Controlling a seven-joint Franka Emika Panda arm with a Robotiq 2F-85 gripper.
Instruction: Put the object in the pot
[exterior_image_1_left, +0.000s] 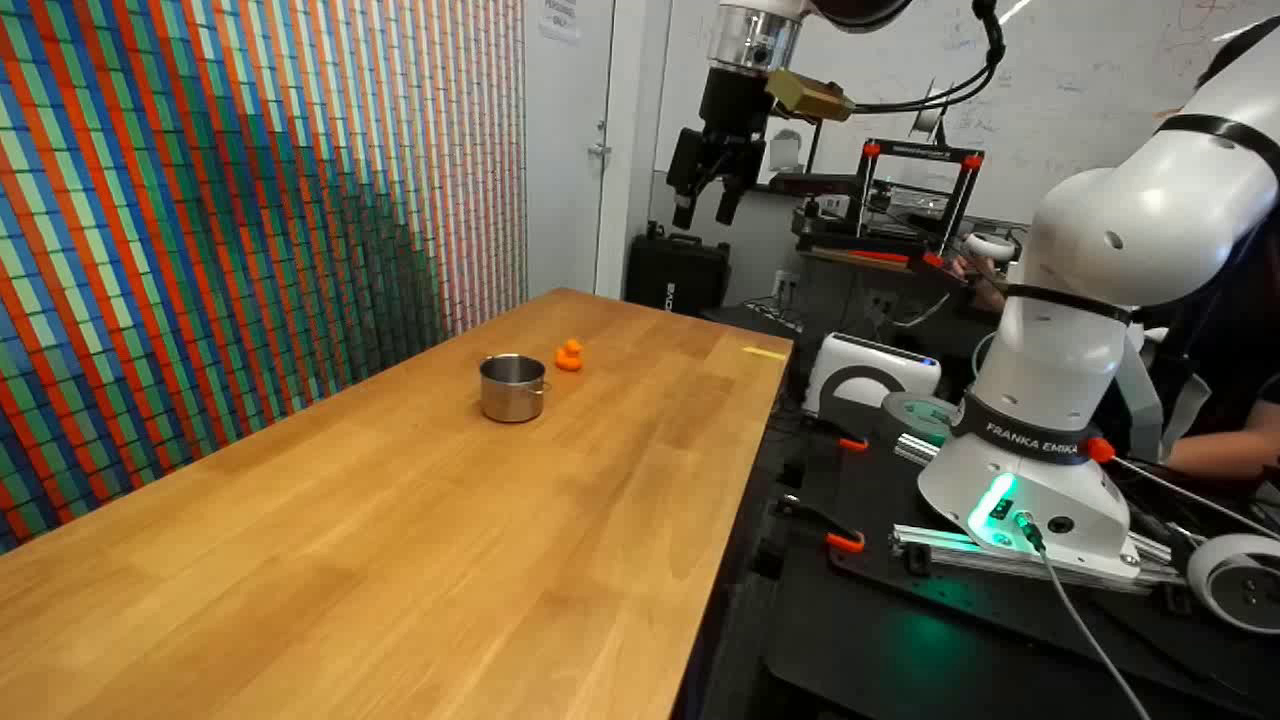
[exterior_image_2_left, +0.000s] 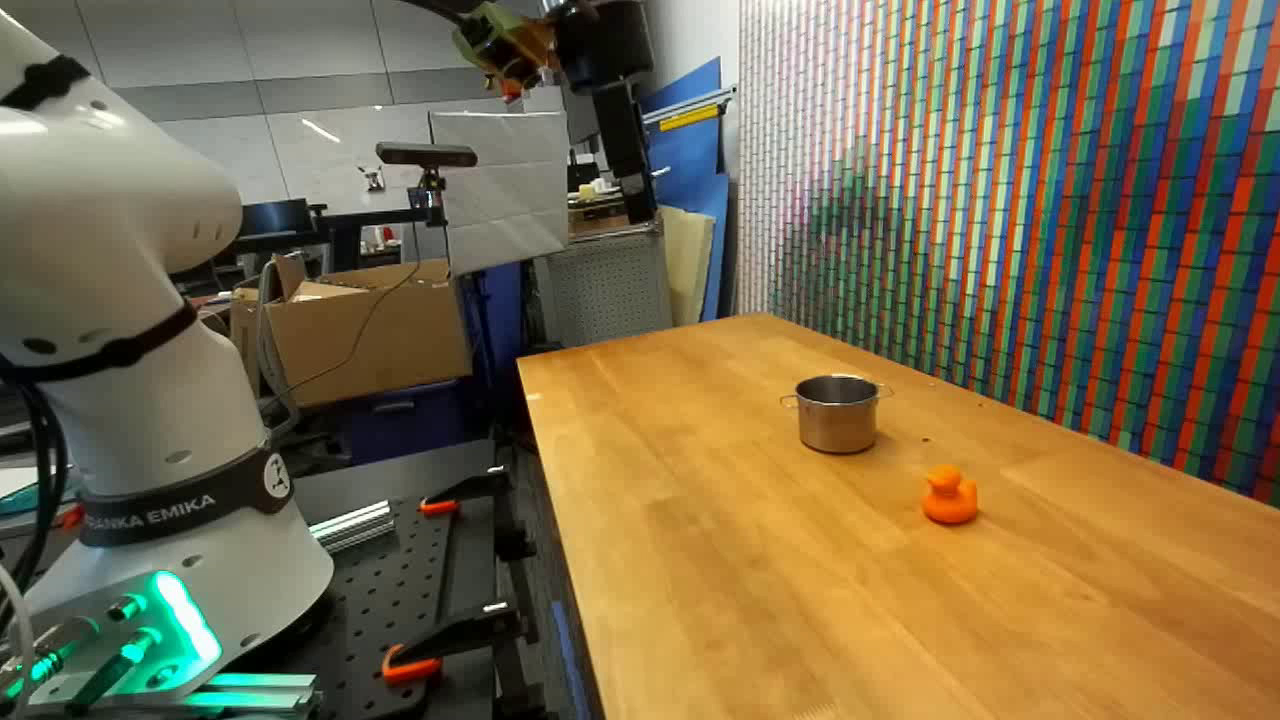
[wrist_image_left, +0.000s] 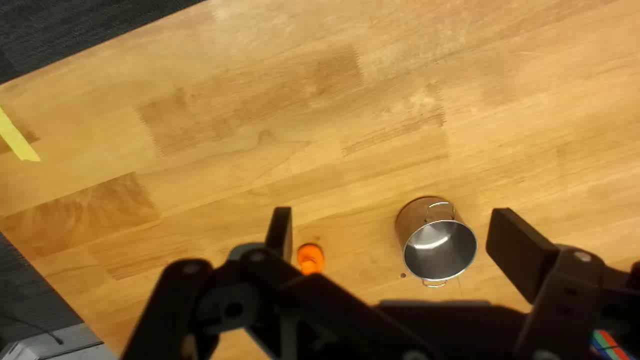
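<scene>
Orange duck (exterior_image_2_left: 950, 499) stands upright, lengthwise roughly across the table (exterior_image_2_left: 720, 560), beak robotward; gripper (wrist_image_left: 392, 234) gapes wide.

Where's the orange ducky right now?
In an exterior view, the orange duck sits on the wooden table, to the right of the metal pot and lower in the picture, not touching it.

whiteboard (exterior_image_1_left: 1080, 110) and 3d printer (exterior_image_1_left: 882, 197) mark a lab

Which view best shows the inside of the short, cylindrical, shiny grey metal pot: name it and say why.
The wrist view: it looks down into the pot, showing its whole rim and glinting inner metal. Both exterior views show mostly outer wall, with just part of the inside beyond the near rim.
</scene>
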